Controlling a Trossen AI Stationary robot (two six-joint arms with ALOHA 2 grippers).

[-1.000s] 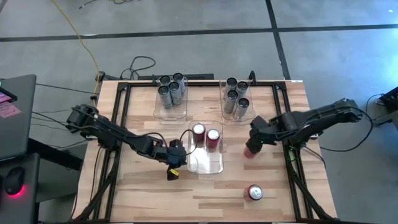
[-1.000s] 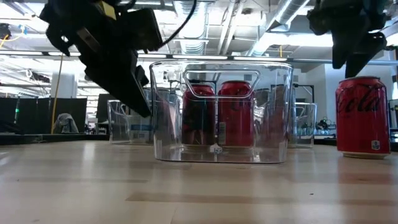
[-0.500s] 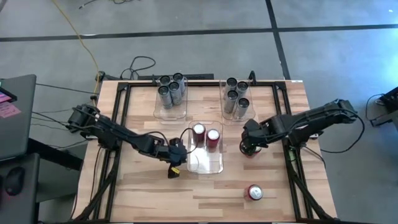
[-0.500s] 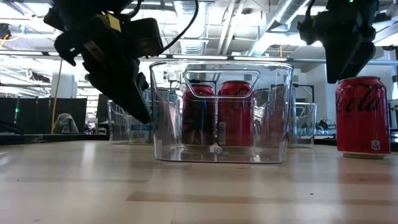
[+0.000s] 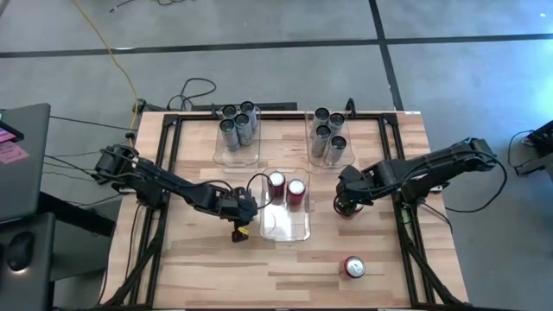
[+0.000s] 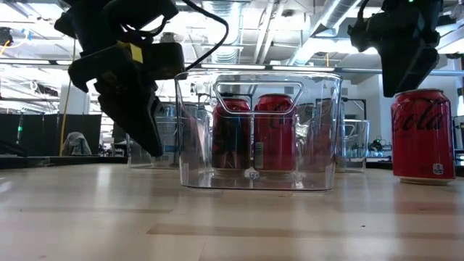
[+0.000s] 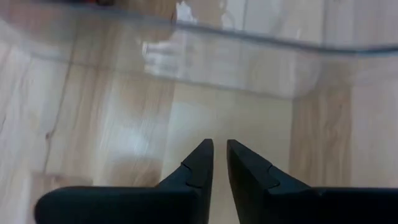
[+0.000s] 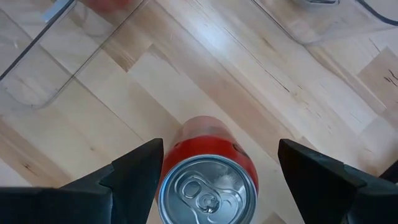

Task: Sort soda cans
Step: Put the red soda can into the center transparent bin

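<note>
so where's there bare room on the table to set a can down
Bare wood runs along the near edge of the table, left of the lone red can, and between the two back bins. The middle bin has its near half free. Around it both grippers crowd in.

1. This is a robotics lab or open industrial workspace.
2. The pale wooden counter carries a black metal frame and stands on a grey concrete floor.
3. Beyond the counter run exposed silver ceiling ducts and strip lights.
4. Left of the counter sits a dark monitor.
</note>
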